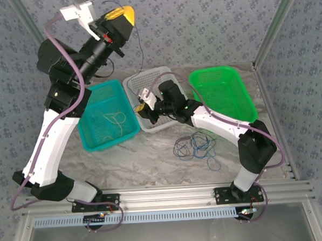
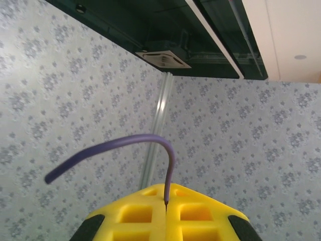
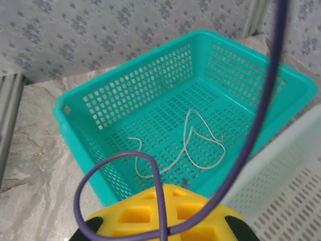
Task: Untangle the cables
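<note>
A grey-veined marble tabletop (image 1: 152, 164) fills the lower half of the overhead view. The white-and-black left arm (image 1: 53, 131) rears up into the upper left of the frame. The right arm (image 1: 226, 125) reaches low from the lower right toward the centre.

Three perforated plastic baskets sit in a row across the middle: a teal one (image 1: 96, 129) on the left, a white one (image 1: 143, 81) in the centre and a bright green one (image 1: 240, 89) on the right.

The left gripper (image 1: 124, 15), with yellow pads, is at the top of the frame. Its jaws are pressed together on a dark purple cable (image 2: 110, 144), which rises from the seam between the pads and arcs to the left.

The right gripper (image 1: 140, 107) hangs over the white basket, just beside the teal one. It is likewise clamped tight on the same purple cable (image 3: 261, 115), which loops out from between its pads.

A loose tangle of blue and dark cables (image 1: 195, 145) lies on the table right of centre, below the baskets. A thin pale whitish cable (image 3: 193, 145) lies curled on the teal basket's floor.
</note>
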Motion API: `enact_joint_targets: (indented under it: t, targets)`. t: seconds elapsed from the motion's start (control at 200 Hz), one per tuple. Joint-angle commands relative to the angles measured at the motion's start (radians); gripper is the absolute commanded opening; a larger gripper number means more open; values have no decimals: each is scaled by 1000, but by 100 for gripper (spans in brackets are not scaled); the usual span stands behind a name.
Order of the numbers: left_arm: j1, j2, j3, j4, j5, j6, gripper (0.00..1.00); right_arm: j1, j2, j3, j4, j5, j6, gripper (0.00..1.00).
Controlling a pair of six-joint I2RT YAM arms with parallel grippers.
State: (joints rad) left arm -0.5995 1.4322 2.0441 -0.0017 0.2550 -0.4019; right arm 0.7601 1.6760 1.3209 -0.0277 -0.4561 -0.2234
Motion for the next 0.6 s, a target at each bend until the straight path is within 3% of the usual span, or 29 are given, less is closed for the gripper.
enact_joint_targets:
  t: [0.0,0.195,0.41,0.595]
  targets:
    - [34,-50,-9,-4,-66,46,0,6,-57,-7,-105,121,-40,0]
    - [107,-27,-61,-5,-123,1,0,52,-90,36,-271,361,-115,0]
    - [196,68,-43,-78,-194,-81,0,160,-123,37,-304,646,-184,0]
    - [253,200,9,-192,-177,-125,0,174,-170,22,-324,670,-175,0]
